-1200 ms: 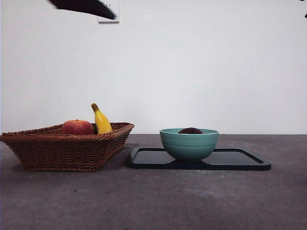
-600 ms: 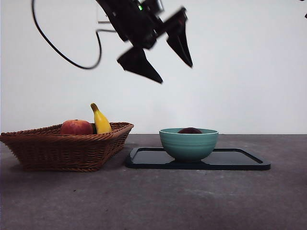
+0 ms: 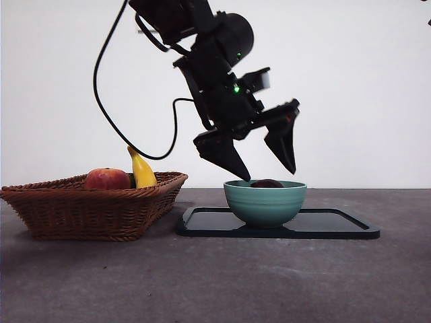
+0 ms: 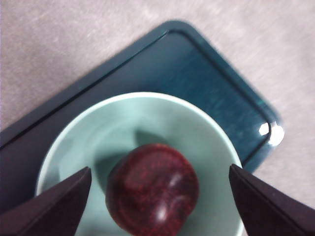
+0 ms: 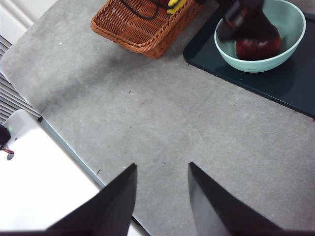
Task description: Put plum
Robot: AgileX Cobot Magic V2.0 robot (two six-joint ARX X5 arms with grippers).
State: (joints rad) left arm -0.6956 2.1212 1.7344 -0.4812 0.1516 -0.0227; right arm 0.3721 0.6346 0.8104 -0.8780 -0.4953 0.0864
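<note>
A: Front view, compared with the frames one second and half a second back: what has changed?

B: The left gripper has come down from the upper left. A second ago only a dark tip showed at the top edge; half a second ago the arm hung high, left of the bowl; now its jaw tips sit just above the bowl's rim. Nothing on the counter has moved.

A: Where is the plum?

B: Inside the bowl, its dark top just showing over the rim. The bowl stands on the black tray, right of the wicker basket holding the peach and banana.

A: What does the descent imply for the task?

B: Probably an approach to pick the plum out of the bowl; it is not yet grasped.

A: State of the jaws?

B: Left wrist view: the left gripper has its jaws spread wide, one to either side of the plum, touching neither fruit nor bowl. They hold nothing.

A: And the other arm?

B: Right wrist view: the right gripper waits well apart over bare counter, jaws parted and empty.
</note>
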